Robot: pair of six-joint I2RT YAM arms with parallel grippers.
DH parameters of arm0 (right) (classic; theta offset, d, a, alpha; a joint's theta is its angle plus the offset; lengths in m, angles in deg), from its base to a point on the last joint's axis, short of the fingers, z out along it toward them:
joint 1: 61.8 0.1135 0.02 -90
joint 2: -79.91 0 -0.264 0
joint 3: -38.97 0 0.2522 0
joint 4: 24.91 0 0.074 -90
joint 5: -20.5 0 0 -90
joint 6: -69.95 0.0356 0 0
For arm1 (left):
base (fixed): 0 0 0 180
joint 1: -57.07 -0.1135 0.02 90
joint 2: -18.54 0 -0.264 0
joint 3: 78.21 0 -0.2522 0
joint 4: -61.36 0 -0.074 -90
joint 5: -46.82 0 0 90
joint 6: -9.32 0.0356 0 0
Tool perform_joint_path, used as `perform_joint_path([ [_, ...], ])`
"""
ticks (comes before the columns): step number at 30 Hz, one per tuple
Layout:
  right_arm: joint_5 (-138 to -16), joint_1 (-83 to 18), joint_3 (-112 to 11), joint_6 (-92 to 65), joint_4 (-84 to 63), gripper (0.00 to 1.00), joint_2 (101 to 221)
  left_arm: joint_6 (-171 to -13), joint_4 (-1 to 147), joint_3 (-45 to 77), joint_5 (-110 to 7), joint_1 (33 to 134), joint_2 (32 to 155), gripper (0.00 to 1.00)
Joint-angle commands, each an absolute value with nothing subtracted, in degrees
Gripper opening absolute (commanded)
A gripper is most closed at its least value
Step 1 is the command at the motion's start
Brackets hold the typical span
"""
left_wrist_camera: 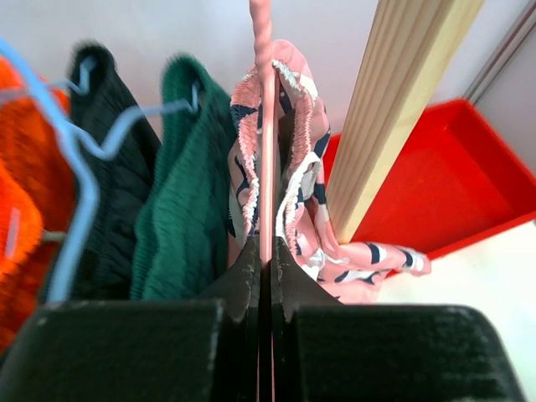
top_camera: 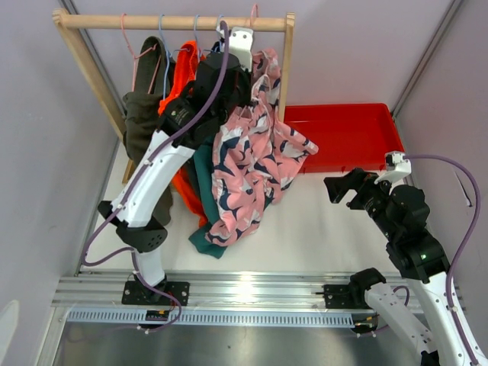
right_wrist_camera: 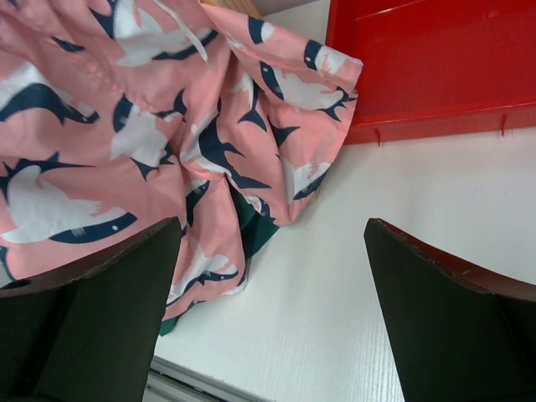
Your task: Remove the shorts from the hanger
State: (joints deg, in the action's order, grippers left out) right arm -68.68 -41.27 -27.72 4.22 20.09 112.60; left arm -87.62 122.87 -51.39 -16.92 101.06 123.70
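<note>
The wooden rack (top_camera: pixel 175 22) is the biggest thing I see. Its right post (left_wrist_camera: pixel 410 100) stands just beside the pink shark-print shorts (top_camera: pixel 252 168). Behind that post sits the red bin (top_camera: pixel 347 133), at the far right of the white table (top_camera: pixel 320 229). Plain grey walls close in on both sides, and a metal rail (top_camera: pixel 244 293) runs along the near edge.

All the shorts hang bunched on the rack. The olive pair (top_camera: pixel 141 114) is leftmost, then the orange pair (top_camera: pixel 183 76), the dark navy pair (left_wrist_camera: pixel 109 167), the teal pair (left_wrist_camera: pixel 180 184) and the pink pair at the right. A blue hanger (left_wrist_camera: pixel 75 159) crosses in front of the navy pair.

My left gripper (left_wrist_camera: pixel 266 251) is up among the hangers, pinched tight on the stem of the pink hanger (left_wrist_camera: pixel 261 50). My right gripper (right_wrist_camera: pixel 272 251) hangs over bare table, spread wide and holding nothing. The pink hem is near its left finger (right_wrist_camera: pixel 92 318).
</note>
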Motion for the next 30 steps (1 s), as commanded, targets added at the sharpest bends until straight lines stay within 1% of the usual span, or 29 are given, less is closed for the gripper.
perform_joint_path([
  [1, -68.6, -41.1, -28.6, 3.2, 18.6, 1.00, 112.3, -83.2, 117.1, -57.2, -17.3, 101.1, 120.2, 0.00],
  [4, -68.6, -41.1, -28.3, 3.3, 18.1, 1.00, 112.4, -81.5, 117.0, -59.4, -15.4, 101.2, 119.4, 0.00],
  [8, -68.9, -41.1, -28.1, 3.5, 17.9, 0.99, 112.6, -81.4, 117.9, -58.2, -14.9, 101.0, 117.4, 0.00],
  [10, -68.9, -41.1, -28.3, 3.4, 17.8, 0.99, 112.7, -82.7, 120.8, -56.5, -15.8, 101.1, 115.8, 0.00],
  [12, -68.9, -41.1, -28.7, 3.5, 17.8, 0.99, 112.5, -83.6, 122.0, -51.8, -16.3, 101.3, 111.4, 0.00],
  [14, -68.9, -41.1, -29.3, 3.3, 17.8, 0.99, 112.2, -84.3, 120.9, -38.9, -17.9, 101.5, 106.0, 0.00],
  [15, -70.9, -41.1, -29.5, 3.2, 17.5, 0.99, 112.2, -84.3, 120.0, -35.1, -18.7, 102.3, 103.1, 0.00],
  [16, -71.5, -41.1, -29.7, 3.0, 17.3, 0.99, 112.1, -84.7, 119.9, -26.8, -20.5, 102.8, 97.3, 0.00],
  [18, -72.7, -41.1, -30.4, 2.5, 16.8, 0.99, 112.2, -85.2, 122.6, -22.9, -21.4, 104.3, 93.1, 0.00],
  [19, -73.5, -41.1, -30.7, 2.5, 16.5, 0.99, 112.2, -85.6, 123.8, -17.8, -21.6, 106.7, 89.4, 0.00],
  [20, -73.8, -41.1, -31.0, 2.5, 16.2, 0.99, 112.2, -85.7, 124.9, -16.2, -21.9, 108.4, 87.6, 0.00],
  [21, -74.2, -41.0, -31.7, 2.6, 15.5, 0.99, 112.5, -85.7, 126.1, -14.9, -21.7, 112.8, 85.9, 0.00],
  [23, -75.9, -41.0, -32.5, 2.7, 14.6, 0.99, 113.0, -86.6, 126.5, -9.4, -22.3, 117.7, 81.3, 0.00],
  [24, -76.6, -41.1, -33.5, 2.8, 13.6, 1.00, 113.2, -87.3, 126.7, -8.1, -23.0, 121.7, 80.2, 0.00],
  [27, -80.8, -41.0, -36.1, 2.2, 12.5, 0.99, 115.1, -90.4, 127.0, -6.8, -27.2, 126.9, 77.3, 0.00],
  [29, -85.8, -41.0, -39.3, 0.9, 11.6, 0.99, 116.7, -91.8, 126.5, -6.4, -27.1, 130.1, 76.3, 0.00],
  [30, -87.2, -41.0, -40.2, 0.3, 11.2, 1.00, 117.2, -92.1, 126.4, -6.4, -25.2, 133.3, 76.2, 0.00],
])
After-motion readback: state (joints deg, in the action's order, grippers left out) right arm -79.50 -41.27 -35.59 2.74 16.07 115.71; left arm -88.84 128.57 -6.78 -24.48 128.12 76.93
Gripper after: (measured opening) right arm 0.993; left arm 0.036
